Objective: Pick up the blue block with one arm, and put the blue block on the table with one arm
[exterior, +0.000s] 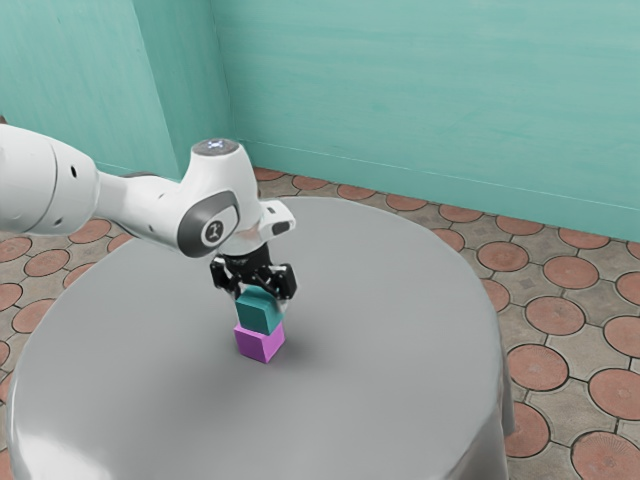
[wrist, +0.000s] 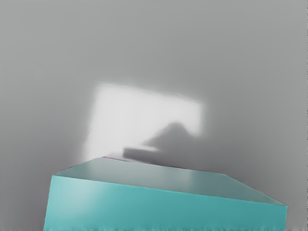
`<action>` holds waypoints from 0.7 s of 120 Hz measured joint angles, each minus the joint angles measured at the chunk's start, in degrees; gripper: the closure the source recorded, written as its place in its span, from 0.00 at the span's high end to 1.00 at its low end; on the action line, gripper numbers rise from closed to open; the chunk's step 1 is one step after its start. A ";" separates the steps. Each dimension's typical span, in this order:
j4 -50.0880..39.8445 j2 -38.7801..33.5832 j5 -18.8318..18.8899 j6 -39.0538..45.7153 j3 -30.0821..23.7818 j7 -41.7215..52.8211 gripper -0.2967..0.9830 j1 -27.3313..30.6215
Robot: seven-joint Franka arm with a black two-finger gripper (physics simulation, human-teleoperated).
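One teal-blue, cube-shaped block (exterior: 259, 313) was between the fingers of your black two-finger gripper (exterior: 261, 296) in the exterior view, directly above a magenta, cube-shaped block (exterior: 259, 344). You could see no gap between the two blocks, though you could not tell whether the upper one's weight was on the lower. The fingers stood apart, one on each side of the teal-blue block's upper part; you could not tell whether both touched it. Your white, jointed arm (exterior: 40, 185) came in from the exterior view's left, with its hand above the blocks. The magenta block sat on the round, smooth grey table (exterior: 410, 350), well in from its rim.

Turning to the wrist view, you saw the teal-blue block large and close under the hand, its top and one side showing. Past it, a bright patch of light (wrist: 125, 113) lay on the grey surface, with a dark shadow (wrist: 175, 137) cutting into it.
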 joint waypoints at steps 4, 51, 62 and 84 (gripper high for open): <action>-0.02 -0.10 -0.05 -0.04 0.01 0.04 0.67 0.00; -0.06 -2.46 0.29 -0.56 0.09 -0.18 0.50 0.01; 0.20 -4.03 0.96 -1.16 0.69 -0.48 0.47 -0.07; 5.46 -2.38 3.28 -3.79 4.29 -0.83 0.45 1.16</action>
